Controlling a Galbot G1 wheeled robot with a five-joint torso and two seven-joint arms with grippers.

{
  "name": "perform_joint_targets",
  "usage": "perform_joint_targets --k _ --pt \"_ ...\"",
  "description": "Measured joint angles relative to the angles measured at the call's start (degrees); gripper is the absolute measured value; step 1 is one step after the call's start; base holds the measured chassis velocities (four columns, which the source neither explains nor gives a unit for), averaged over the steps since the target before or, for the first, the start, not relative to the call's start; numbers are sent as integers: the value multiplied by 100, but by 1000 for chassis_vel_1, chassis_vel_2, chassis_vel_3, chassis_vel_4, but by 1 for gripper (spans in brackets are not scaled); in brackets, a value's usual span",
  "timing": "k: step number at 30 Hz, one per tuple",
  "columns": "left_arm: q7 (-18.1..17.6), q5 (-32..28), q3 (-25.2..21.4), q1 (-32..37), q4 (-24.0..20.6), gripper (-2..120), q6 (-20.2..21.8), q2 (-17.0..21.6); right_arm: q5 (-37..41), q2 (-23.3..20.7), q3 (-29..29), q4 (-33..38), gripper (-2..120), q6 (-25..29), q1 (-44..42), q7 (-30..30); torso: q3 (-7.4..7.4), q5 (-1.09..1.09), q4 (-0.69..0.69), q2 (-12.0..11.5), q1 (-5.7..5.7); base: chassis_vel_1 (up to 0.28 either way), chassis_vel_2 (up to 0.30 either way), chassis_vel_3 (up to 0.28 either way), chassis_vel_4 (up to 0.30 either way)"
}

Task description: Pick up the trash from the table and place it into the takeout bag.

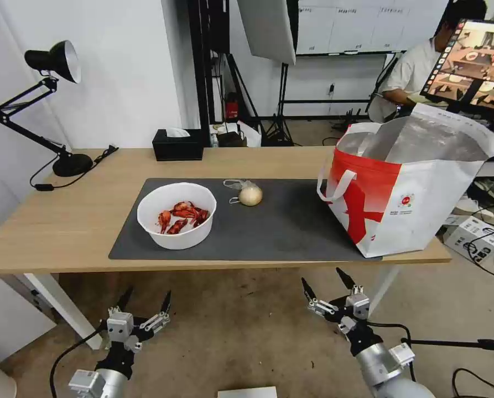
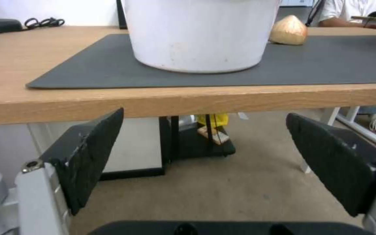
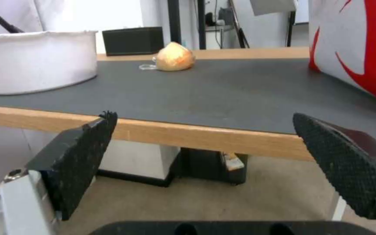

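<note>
Head cam high over table (image 1: 81, 221); wrist cams below edge, sharing mat (image 2: 327, 62).

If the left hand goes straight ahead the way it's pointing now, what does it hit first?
Probably the front edge of the table: the left hand sits open just below it, aimed slightly under the white bowl. Depth is unclear; it might pass beneath.

No legible text, numbers or brand names. The takeout bag (image 1: 407, 193) carries a small round red logo (image 1: 406, 200) on its white front face, with a line of fine print beneath it too small to read; a red graphic covers the adjoining panel.
</note>
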Motion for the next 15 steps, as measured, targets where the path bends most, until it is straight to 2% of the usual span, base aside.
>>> perform_joint_targets --k 15 --pt "11 -23 6 -41 59 100 -23 43 2 17 -44 8 100 -93 57 31 0 0 0 0 0 0 0 0 0"
